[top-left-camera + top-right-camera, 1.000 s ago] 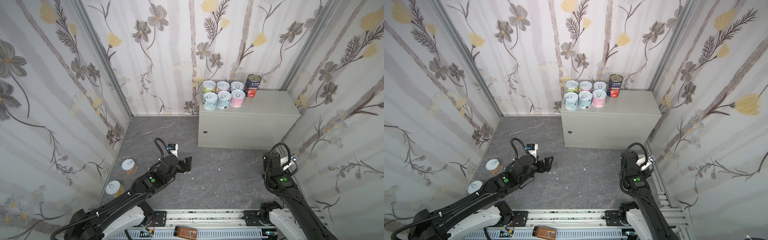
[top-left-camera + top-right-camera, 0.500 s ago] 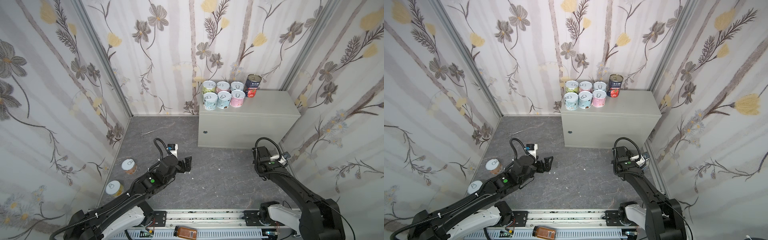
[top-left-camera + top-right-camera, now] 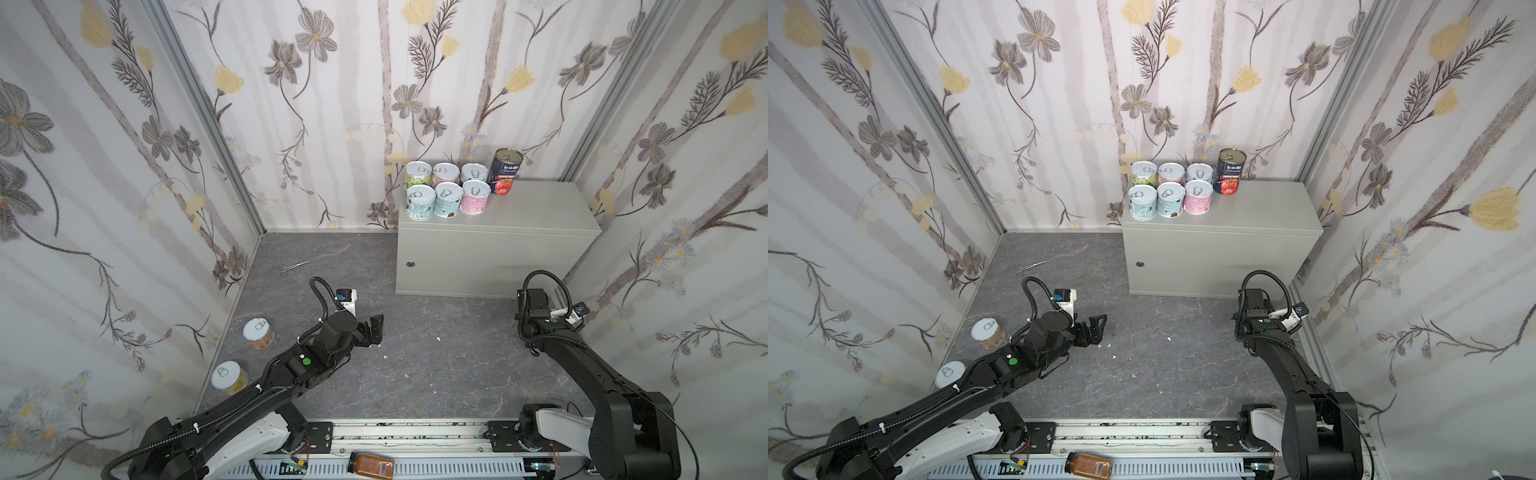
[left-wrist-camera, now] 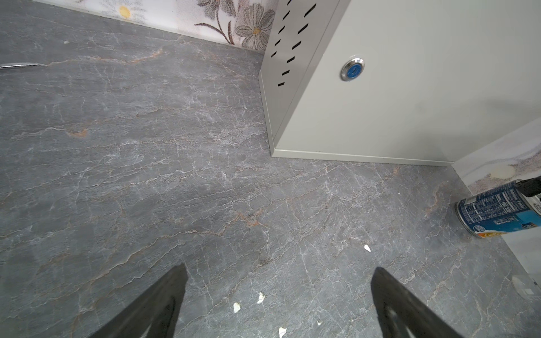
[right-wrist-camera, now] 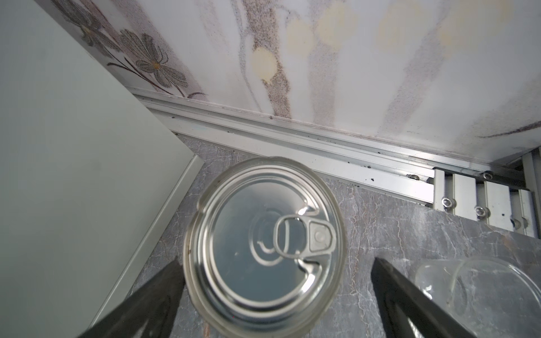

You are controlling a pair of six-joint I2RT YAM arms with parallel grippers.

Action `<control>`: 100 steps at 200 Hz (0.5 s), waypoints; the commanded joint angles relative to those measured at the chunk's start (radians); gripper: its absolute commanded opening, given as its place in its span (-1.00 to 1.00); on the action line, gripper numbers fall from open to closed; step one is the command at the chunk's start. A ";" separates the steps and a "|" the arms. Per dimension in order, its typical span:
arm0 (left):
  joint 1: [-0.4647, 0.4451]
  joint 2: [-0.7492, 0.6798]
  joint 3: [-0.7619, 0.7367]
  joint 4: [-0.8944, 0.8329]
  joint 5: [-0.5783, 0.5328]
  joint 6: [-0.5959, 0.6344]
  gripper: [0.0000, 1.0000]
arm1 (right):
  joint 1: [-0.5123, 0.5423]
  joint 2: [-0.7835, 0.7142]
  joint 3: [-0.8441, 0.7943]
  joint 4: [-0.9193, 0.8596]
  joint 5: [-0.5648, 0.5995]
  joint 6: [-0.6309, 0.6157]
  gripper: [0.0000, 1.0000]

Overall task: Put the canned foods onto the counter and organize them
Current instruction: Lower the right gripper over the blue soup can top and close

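Several short pastel cans (image 3: pixel 444 191) and a taller tomato can (image 3: pixel 505 172) stand at the back left of the counter (image 3: pixel 536 212), seen in both top views. Two more short cans (image 3: pixel 258 332) (image 3: pixel 227 376) stand on the floor by the left wall. A blue-labelled can (image 4: pixel 497 213) stands on the floor near the counter's front right corner. Its silver lid (image 5: pixel 265 245) fills the right wrist view, between the fingers of my open right gripper (image 5: pixel 276 262). The right wrist (image 3: pixel 538 318) hides this can in both top views. My left gripper (image 3: pixel 372 330) hangs open and holds nothing over the bare floor (image 4: pixel 280 267).
An amber jar (image 3: pixel 371 461) lies on the front rail. A clear plastic cup (image 5: pixel 474 289) lies on the floor beside the blue-labelled can. A metal rail (image 5: pixel 292 140) runs along the right wall. Small forceps (image 3: pixel 293 266) and white crumbs (image 4: pixel 237 307) lie on the floor.
My right arm has swung forward and a little left, toward the counter's front right corner. The left arm and every can in view have stayed put.
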 commanded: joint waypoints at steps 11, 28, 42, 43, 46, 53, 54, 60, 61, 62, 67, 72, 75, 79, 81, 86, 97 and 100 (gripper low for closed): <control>0.000 -0.003 0.001 0.029 -0.014 0.016 1.00 | -0.050 0.024 0.009 0.110 -0.070 -0.142 0.99; 0.000 -0.001 -0.002 0.030 -0.016 0.019 1.00 | -0.081 0.038 0.016 0.136 -0.099 -0.195 0.99; 0.000 0.004 -0.002 0.030 -0.016 0.021 1.00 | -0.105 0.052 0.021 0.153 -0.123 -0.227 0.99; 0.000 0.005 -0.002 0.031 -0.016 0.021 1.00 | -0.106 0.053 0.021 0.153 -0.124 -0.229 0.99; 0.000 0.006 -0.002 0.032 -0.015 0.021 1.00 | -0.109 0.056 0.023 0.157 -0.128 -0.238 0.99; 0.000 0.008 -0.003 0.033 -0.016 0.021 1.00 | -0.116 0.063 0.027 0.159 -0.136 -0.249 0.99; 0.000 0.009 -0.003 0.033 -0.016 0.021 1.00 | -0.117 0.064 0.027 0.160 -0.138 -0.251 0.99; 0.000 0.011 -0.001 0.035 -0.016 0.022 1.00 | -0.123 0.070 0.030 0.164 -0.144 -0.260 0.99; 0.000 0.011 -0.001 0.035 -0.016 0.022 1.00 | -0.124 0.070 0.030 0.164 -0.145 -0.261 0.99; 0.001 0.011 -0.001 0.035 -0.016 0.022 1.00 | -0.125 0.071 0.030 0.165 -0.148 -0.262 0.99; 0.000 0.012 0.001 0.035 -0.015 0.022 1.00 | -0.128 0.075 0.032 0.168 -0.153 -0.270 0.99; 0.001 0.014 0.001 0.037 -0.016 0.023 1.00 | -0.132 0.080 0.034 0.171 -0.160 -0.275 0.99; 0.000 0.014 0.002 0.037 -0.016 0.024 1.00 | -0.132 0.081 0.035 0.173 -0.162 -0.280 0.99; 0.001 0.015 0.002 0.038 -0.016 0.024 1.00 | -0.135 0.084 0.038 0.175 -0.164 -0.285 0.99; -0.001 0.015 0.002 0.038 -0.016 0.024 1.00 | -0.135 0.085 0.039 0.176 -0.166 -0.287 0.99; 0.000 0.017 0.003 0.038 -0.016 0.025 1.00 | -0.137 0.088 0.040 0.178 -0.170 -0.294 0.99; 0.001 0.017 0.002 0.038 -0.017 0.027 1.00 | -0.140 0.094 0.043 0.184 -0.177 -0.311 0.99; 0.000 0.017 0.002 0.038 -0.017 0.027 1.00 | -0.141 0.095 0.044 0.185 -0.180 -0.316 0.99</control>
